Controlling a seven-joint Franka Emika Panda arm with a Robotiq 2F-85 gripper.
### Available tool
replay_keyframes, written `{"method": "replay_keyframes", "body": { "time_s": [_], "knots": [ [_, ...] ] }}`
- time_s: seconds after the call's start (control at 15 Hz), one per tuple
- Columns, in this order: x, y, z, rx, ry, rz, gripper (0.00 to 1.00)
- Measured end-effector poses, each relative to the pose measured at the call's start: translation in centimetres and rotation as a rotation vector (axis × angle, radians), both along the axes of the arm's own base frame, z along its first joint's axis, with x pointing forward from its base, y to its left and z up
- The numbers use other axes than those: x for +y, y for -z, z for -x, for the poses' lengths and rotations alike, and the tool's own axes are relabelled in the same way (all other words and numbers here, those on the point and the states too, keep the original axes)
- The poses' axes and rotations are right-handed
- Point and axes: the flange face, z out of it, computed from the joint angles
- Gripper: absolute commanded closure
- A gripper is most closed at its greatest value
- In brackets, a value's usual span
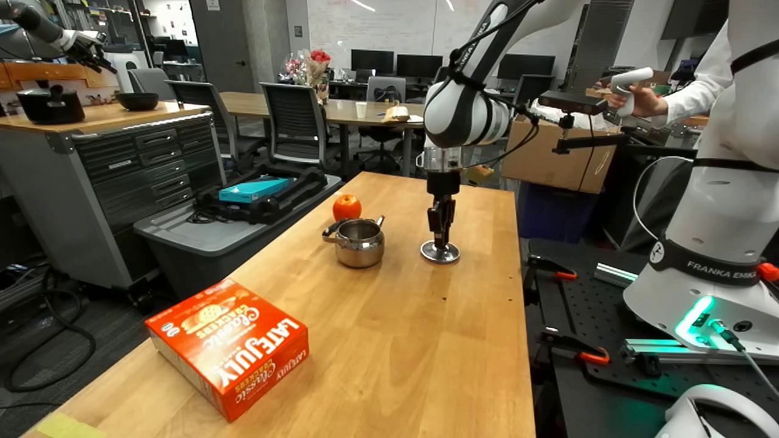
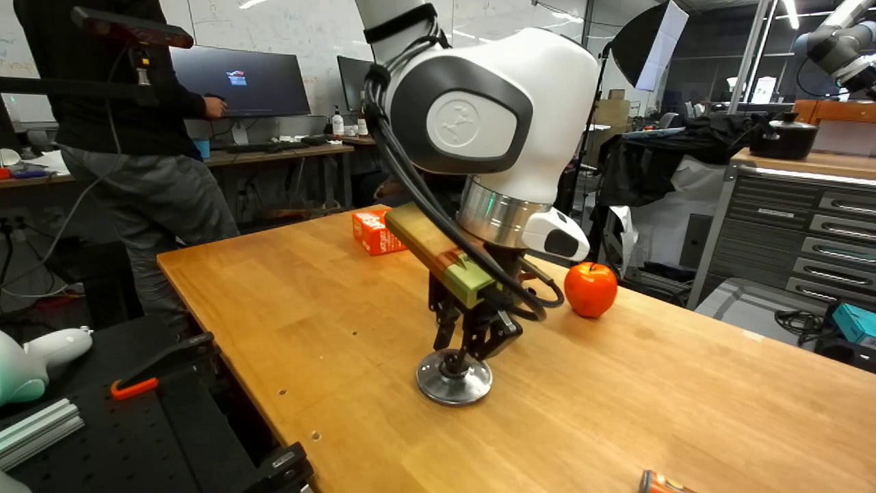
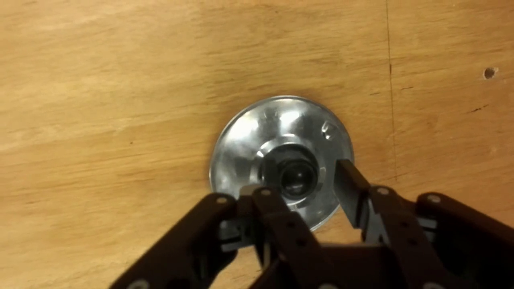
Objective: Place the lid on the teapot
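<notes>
The lid (image 1: 440, 252) is a shiny silver disc with a dark centre knob. It lies flat on the table, also in an exterior view (image 2: 454, 387) and in the wrist view (image 3: 241, 148). My gripper (image 1: 442, 238) points straight down over the lid; it also shows in an exterior view (image 2: 464, 350). In the wrist view, the gripper's fingers (image 3: 301, 180) are apart, with the knob showing between them; contact cannot be told. The silver teapot (image 1: 360, 246) stands upright and open-topped left of the gripper in an exterior view. The arm mostly hides it in the remaining exterior view.
A red apple (image 1: 347, 208) sits beside the teapot; it also shows in an exterior view (image 2: 590, 290). An orange-red cracker box (image 1: 231, 344) lies on the wooden table (image 1: 414, 359). An orange object (image 2: 658, 483) is at the lower picture edge.
</notes>
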Motion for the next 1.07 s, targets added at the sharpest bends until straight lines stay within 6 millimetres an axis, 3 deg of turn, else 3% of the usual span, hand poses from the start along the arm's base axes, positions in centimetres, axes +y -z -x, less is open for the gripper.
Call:
{"method": "replay_keyframes", "body": {
  "time_s": [0.07, 0.13, 1.07],
  "knots": [
    [0.0, 0.0, 0.0, 0.001, -0.002, 0.001, 0.97],
    [0.0, 0.0, 0.0, 0.001, -0.003, 0.001, 0.93],
    [-0.4, -1.1, 0.1, -0.002, -0.032, 0.033, 0.93]
  ]
}}
